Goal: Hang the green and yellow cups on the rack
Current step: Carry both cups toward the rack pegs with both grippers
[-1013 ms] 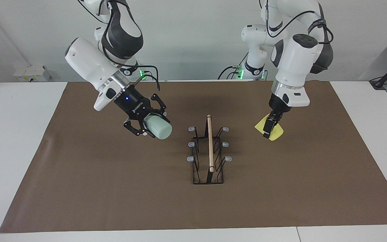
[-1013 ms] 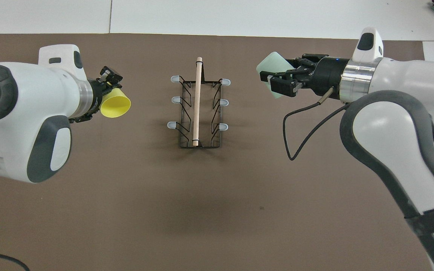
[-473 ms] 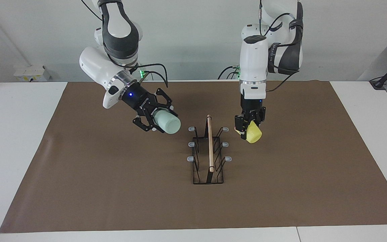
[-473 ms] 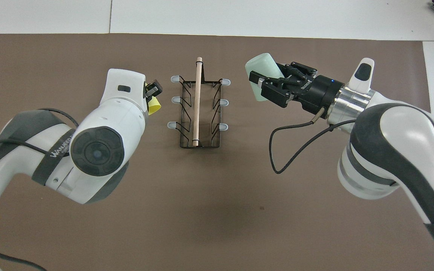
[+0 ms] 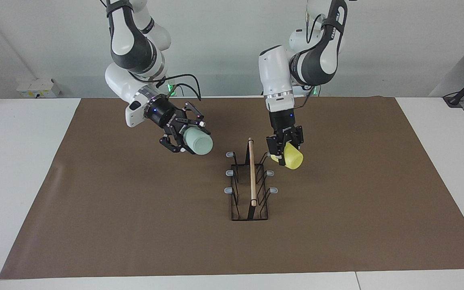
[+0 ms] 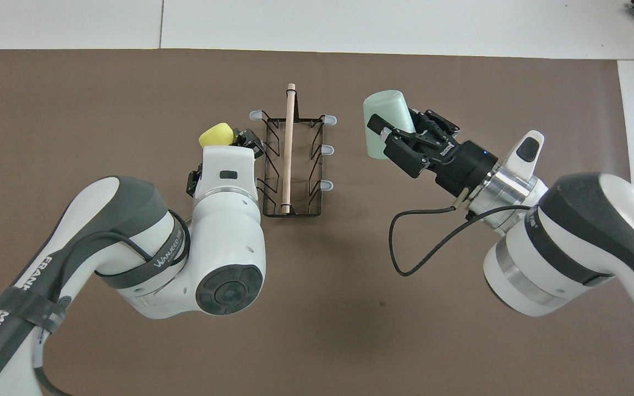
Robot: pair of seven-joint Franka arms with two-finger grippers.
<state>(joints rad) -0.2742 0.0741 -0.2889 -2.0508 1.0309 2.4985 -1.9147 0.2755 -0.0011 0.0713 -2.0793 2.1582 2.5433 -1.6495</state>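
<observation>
The black wire rack [image 5: 236, 201] with its wooden rod [image 5: 252, 177] stands mid-mat; it also shows in the overhead view [image 6: 311, 198]. My left gripper [image 5: 285, 150] is shut on the yellow cup [image 5: 293, 158], held tilted close beside the rack's pegs toward the left arm's end. I cannot tell whether the cup touches a peg. In the overhead view the yellow cup [image 6: 216, 135] peeks out past the left gripper [image 6: 242, 140]. My right gripper [image 5: 185, 139] is shut on the mint green cup [image 5: 197, 141], held in the air over the mat on the rack's other flank, clearly apart from it. The green cup [image 6: 384, 118] and the right gripper [image 6: 391, 132] also show in the overhead view.
A brown mat [image 5: 135, 225] covers the white table [image 5: 18, 169]. A black cable [image 6: 421, 242] loops down from the right arm's wrist. Grey-tipped pegs [image 5: 228, 172] stick out of both long sides of the rack.
The left arm swung the yellow cup from over the mat near its own end in to the rack's side. The right gripper brought the green cup somewhat closer to the rack and turned it.
</observation>
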